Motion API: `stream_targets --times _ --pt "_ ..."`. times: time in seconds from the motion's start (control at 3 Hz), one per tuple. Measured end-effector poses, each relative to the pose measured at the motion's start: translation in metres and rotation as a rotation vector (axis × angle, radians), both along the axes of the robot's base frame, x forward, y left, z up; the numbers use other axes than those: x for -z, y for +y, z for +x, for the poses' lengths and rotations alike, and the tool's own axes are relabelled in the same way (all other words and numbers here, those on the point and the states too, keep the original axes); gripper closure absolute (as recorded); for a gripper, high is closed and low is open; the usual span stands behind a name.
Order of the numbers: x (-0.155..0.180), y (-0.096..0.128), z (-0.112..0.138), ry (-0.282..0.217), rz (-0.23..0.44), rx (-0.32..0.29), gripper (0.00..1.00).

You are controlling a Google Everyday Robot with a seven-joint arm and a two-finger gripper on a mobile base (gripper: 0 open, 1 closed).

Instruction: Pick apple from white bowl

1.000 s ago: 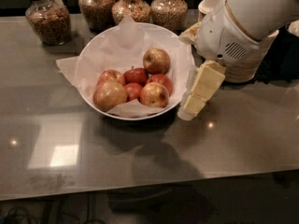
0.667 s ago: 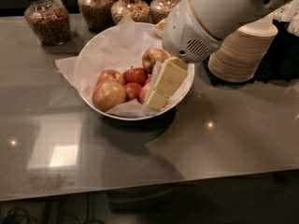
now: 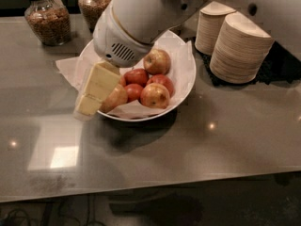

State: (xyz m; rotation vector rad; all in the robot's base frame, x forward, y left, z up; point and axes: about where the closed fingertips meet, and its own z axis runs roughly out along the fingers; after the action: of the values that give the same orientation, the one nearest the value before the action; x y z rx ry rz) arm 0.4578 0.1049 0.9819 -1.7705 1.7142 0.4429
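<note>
The white bowl (image 3: 184, 85), lined with crumpled white paper, sits at the middle of the grey counter. The largest apple (image 3: 116, 98), yellowish-tan with an orange blush, lies at the bowl's front left. My gripper (image 3: 88, 106) hangs over the bowl's left rim, right beside this apple and covering its left part. The white arm housing (image 3: 136, 22) hides the back left of the bowl. Two or three small dark red apples (image 3: 136, 76) lie in the middle. A yellow-red apple (image 3: 155, 96) lies at the front, and another (image 3: 157, 61) at the back.
Two glass jars (image 3: 47, 18) of brown contents stand at the back left. Two stacks of tan paper bowls (image 3: 240, 48) stand on a dark mat at the back right. The counter's front edge (image 3: 150, 187) runs across the bottom.
The arm and gripper have swept left, from the bowl's right rim across the apples to its left rim. The apples have not visibly moved.
</note>
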Motion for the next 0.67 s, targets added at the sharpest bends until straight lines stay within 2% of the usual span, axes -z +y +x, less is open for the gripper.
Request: stream_targets --times 0.33,0.67 --pt "0.016 0.016 -0.004 0.042 0.002 0.032 0.00" --pt "0.030 0.013 -0.003 0.059 -0.002 0.066 0.00"
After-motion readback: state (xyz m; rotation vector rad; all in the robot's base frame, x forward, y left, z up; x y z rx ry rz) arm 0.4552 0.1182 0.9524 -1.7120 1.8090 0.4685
